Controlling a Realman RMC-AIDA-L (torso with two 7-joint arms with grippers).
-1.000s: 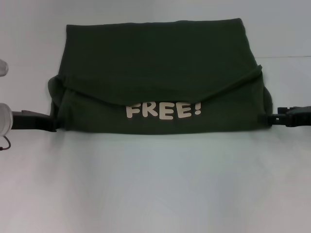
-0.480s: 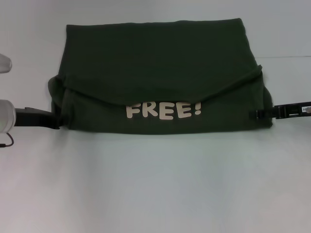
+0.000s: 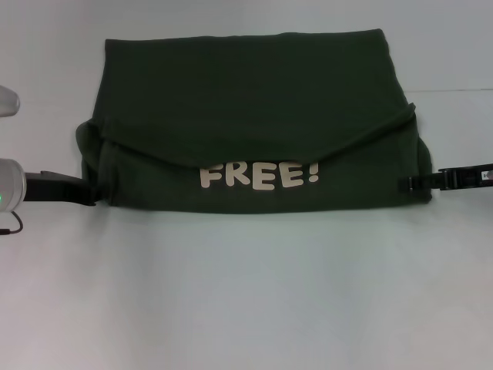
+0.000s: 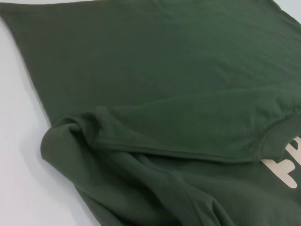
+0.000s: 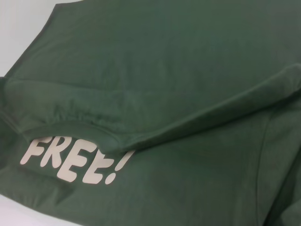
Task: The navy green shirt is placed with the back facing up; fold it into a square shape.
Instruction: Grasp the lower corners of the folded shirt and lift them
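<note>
The navy green shirt (image 3: 246,100) lies folded across the far half of the table. A flap is turned over, and the cream "FREE!" lettering (image 3: 258,176) shows below its curved edge. My left gripper (image 3: 90,194) sits low on the table at the shirt's near left corner, touching the bunched cloth. At the near right corner, my right gripper (image 3: 406,183) reaches just over the cloth's edge. Both wrist views show the shirt (image 4: 164,70) (image 5: 164,61) close up, with a hemmed fold running across it. Neither wrist view shows any fingers.
The white table (image 3: 246,293) stretches bare in front of the shirt and along both sides. My left arm's silver wrist (image 3: 6,185) shows at the left edge. A thin black cable (image 3: 11,225) loops below it.
My right gripper slid inward onto the shirt's right edge, then eased back slightly. The left gripper shifted a little at the left corner. The shirt's shape has barely changed.
</note>
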